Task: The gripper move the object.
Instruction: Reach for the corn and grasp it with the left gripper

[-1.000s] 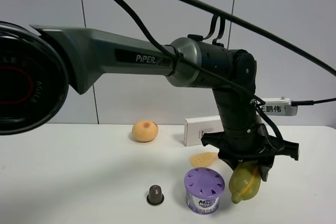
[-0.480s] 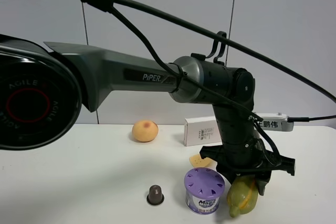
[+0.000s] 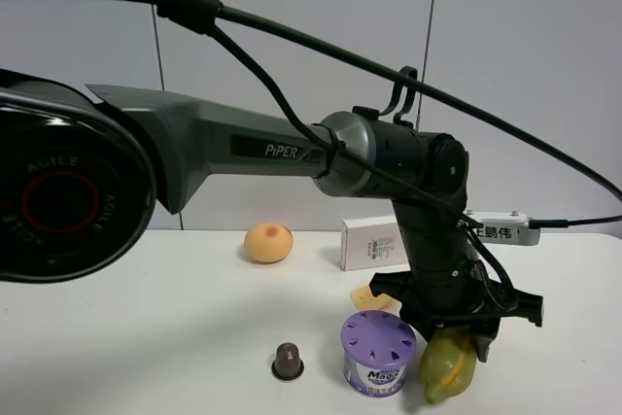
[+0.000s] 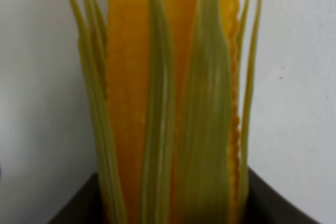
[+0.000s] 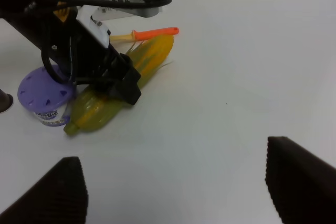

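Clutter on the table (image 3: 136,318)
Peach (image 3: 268,242) and box (image 3: 372,242) at the back — purple tub (image 3: 378,351), capsule (image 3: 287,361), spatula (image 3: 369,296) nearer.

Table (image 3: 146,337): corn (image 3: 449,366), peach (image 3: 268,242), can (image 3: 378,352), capsule (image 3: 287,361).

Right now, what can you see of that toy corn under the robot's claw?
The toy corn is a long plastic-looking cob: yellow kernels wrapped in green husk leaves, thin strands at one end. It lies on the white table, the left gripper closed across its middle. Its blunt green end sits beside a purple-lidded can; I can't tell if they touch.
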You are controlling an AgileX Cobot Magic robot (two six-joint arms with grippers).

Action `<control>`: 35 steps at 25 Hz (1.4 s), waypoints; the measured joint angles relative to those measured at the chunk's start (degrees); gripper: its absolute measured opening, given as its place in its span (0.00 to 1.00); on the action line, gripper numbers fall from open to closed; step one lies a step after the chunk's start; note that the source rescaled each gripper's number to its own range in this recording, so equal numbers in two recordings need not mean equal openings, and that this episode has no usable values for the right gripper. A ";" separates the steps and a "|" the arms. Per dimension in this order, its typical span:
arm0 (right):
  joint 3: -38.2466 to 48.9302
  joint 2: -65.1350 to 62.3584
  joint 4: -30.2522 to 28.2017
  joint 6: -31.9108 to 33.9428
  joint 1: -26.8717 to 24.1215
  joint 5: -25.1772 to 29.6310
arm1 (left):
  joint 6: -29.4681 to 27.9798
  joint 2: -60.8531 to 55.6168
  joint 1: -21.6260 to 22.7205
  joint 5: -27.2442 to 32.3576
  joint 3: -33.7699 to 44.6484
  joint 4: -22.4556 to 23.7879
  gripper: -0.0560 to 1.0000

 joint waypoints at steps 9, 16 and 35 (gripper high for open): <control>0.00 0.00 0.00 0.00 0.00 0.00 | 0.00 0.07 0.18 0.00 0.00 -0.04 0.06; 0.00 0.00 0.00 0.00 0.00 0.00 | 0.07 0.07 0.18 -0.12 0.00 -0.10 0.06; 0.00 0.00 0.00 0.00 0.00 0.00 | 0.07 0.07 0.18 -2.29 0.00 -2.58 0.59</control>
